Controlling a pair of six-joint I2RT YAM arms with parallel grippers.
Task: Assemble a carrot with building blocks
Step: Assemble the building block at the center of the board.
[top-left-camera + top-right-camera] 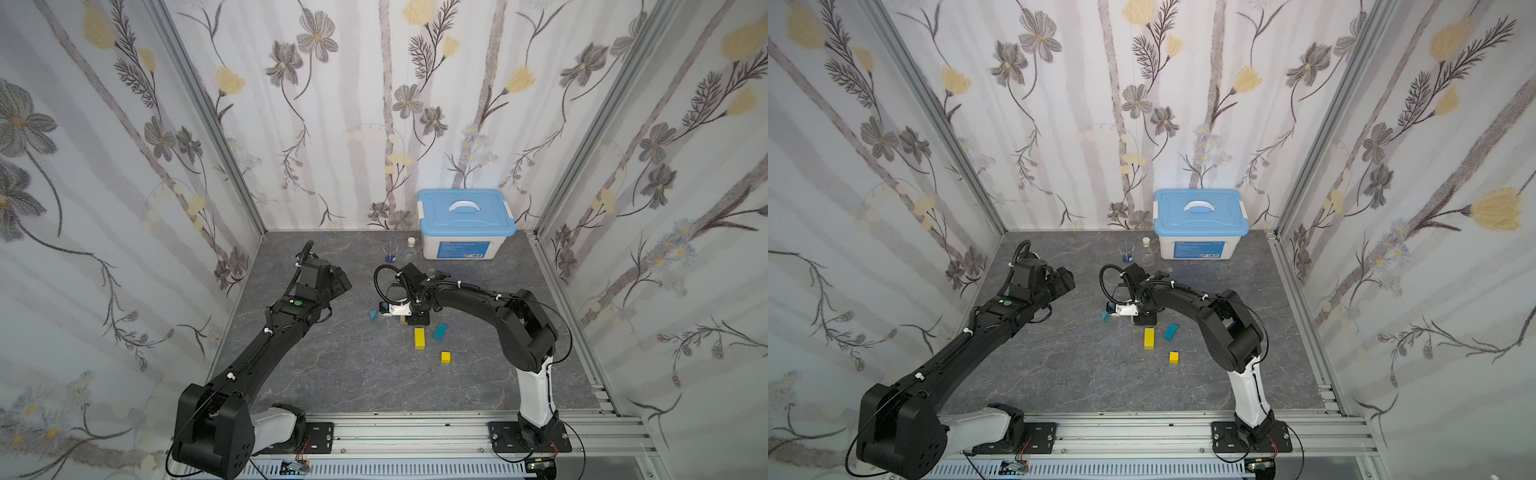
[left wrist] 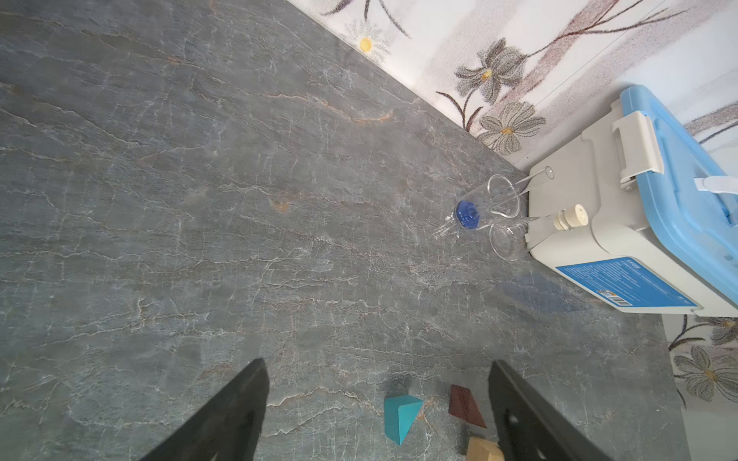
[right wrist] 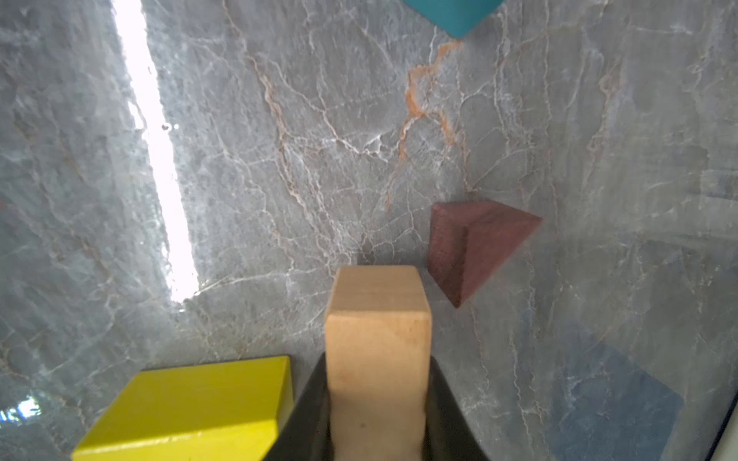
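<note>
The right end effector (image 3: pixel 377 403) pinched the tan bar (image 3: pixel 377 315) just beside the maroon triangle (image 3: pixel 475 247), likely to seat it against that leaf, while the left end effector (image 2: pixel 379 383) hung spread and empty.

The right gripper (image 3: pixel 377 371) has its two black jaws closed against the long sides of a tan wooden bar (image 3: pixel 377 319), whose free end juts out over a grey marbled tabletop (image 3: pixel 279 159). A yellow painted bar (image 3: pixel 191 403) lies just beside one jaw. A maroon wooden triangle (image 3: pixel 475 247) lies near the bar's free end, apart from it, and a teal block (image 3: pixel 455 14) shows only a corner at the frame's edge.
</note>
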